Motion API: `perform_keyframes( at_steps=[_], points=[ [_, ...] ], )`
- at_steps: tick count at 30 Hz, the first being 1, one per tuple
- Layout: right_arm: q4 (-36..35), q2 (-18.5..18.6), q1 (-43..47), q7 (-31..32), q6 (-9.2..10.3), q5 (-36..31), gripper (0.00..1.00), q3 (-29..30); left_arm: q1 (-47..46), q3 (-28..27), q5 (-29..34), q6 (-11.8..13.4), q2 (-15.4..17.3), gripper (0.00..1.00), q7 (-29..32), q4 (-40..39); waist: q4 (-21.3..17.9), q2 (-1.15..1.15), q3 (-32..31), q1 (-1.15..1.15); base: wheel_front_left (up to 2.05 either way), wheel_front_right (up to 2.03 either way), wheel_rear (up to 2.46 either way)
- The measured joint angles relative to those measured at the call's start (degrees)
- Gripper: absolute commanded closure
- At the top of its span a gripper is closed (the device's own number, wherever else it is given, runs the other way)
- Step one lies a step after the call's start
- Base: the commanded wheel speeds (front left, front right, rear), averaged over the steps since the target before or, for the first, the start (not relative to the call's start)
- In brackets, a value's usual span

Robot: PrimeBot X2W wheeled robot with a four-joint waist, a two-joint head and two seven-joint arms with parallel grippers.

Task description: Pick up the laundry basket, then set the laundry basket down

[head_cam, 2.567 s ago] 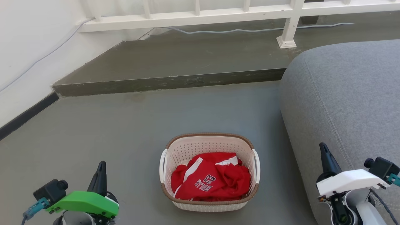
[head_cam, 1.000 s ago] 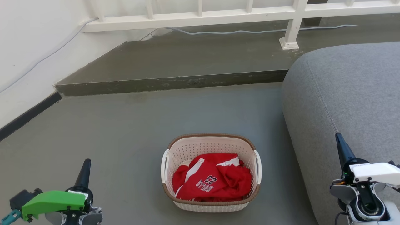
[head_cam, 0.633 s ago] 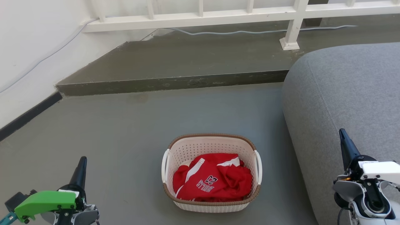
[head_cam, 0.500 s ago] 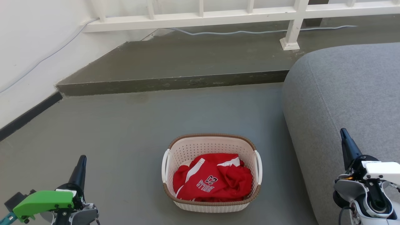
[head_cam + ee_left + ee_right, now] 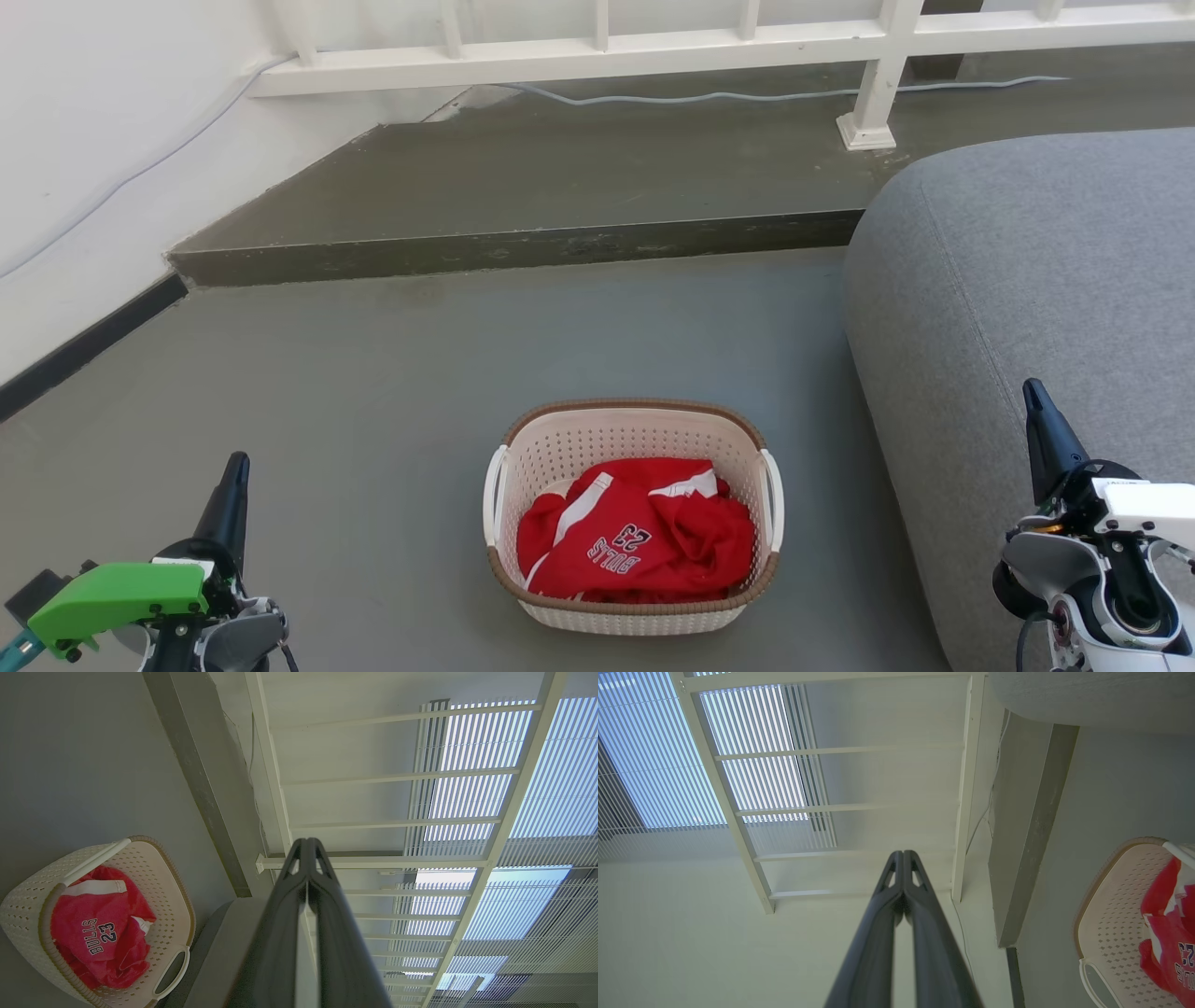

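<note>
The laundry basket (image 5: 633,427) stands on the grey floor at the lower middle, cream with perforated walls, a brown rim and two white side handles. A crumpled red jersey (image 5: 635,539) lies inside it. My left gripper (image 5: 237,464) is shut and empty, well to the basket's left, fingers pointing up. My right gripper (image 5: 1031,388) is shut and empty over the sofa edge, to the basket's right. The left wrist view has the basket (image 5: 168,882) at its lower left beside the shut gripper (image 5: 307,843). In the right wrist view the basket (image 5: 1106,905) is at the right edge, the gripper (image 5: 903,855) shut.
A grey sofa (image 5: 1046,280) fills the right side, close to the basket. A raised dark step (image 5: 523,247) crosses behind, with a white railing (image 5: 653,47) and a cable beyond. A white wall with a black skirting (image 5: 84,341) runs along the left.
The left gripper has risen slightly and drifted left toward the frame's corner. The right gripper has moved right and risen slightly over the sofa. The basket has stayed put.
</note>
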State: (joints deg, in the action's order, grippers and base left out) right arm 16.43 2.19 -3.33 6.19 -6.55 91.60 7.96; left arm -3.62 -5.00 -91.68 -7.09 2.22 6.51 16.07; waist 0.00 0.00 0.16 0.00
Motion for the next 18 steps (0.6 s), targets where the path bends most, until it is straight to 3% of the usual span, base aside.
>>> perform_keyframes(
  at_steps=[18],
  points=[
    [-0.1,0.0,0.0,0.0,-0.01,0.0,1.0,0.0,0.0,0.0,0.0,0.0,0.0,1.0,0.0,0.0,0.0,0.0,0.0,0.0,0.0,0.0,0.0]
  ],
)
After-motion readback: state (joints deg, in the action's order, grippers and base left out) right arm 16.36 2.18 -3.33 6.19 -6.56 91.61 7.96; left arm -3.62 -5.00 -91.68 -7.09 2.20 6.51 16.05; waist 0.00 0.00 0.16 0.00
